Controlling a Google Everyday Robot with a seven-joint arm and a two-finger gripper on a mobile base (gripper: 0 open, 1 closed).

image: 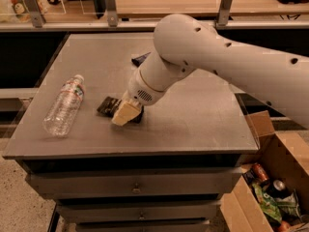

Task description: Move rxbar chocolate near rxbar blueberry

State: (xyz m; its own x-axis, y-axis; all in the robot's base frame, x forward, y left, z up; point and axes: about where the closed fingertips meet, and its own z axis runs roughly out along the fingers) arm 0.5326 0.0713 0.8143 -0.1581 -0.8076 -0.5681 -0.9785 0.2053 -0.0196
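Observation:
The rxbar chocolate (108, 105) lies flat on the grey table (203, 110), left of centre, a dark wrapper with pale stripes. My gripper (123, 114) is down at the table surface, over the bar's middle, which it partly hides. The rxbar blueberry (140, 58) is a small dark wrapper further back on the table, mostly hidden behind my white arm (212, 57). The arm reaches in from the right.
A clear plastic water bottle (64, 105) lies on its side near the table's left edge. A cardboard box (270, 178) with cans and packets stands on the floor at the lower right. A rail with posts (111, 6) runs behind the table.

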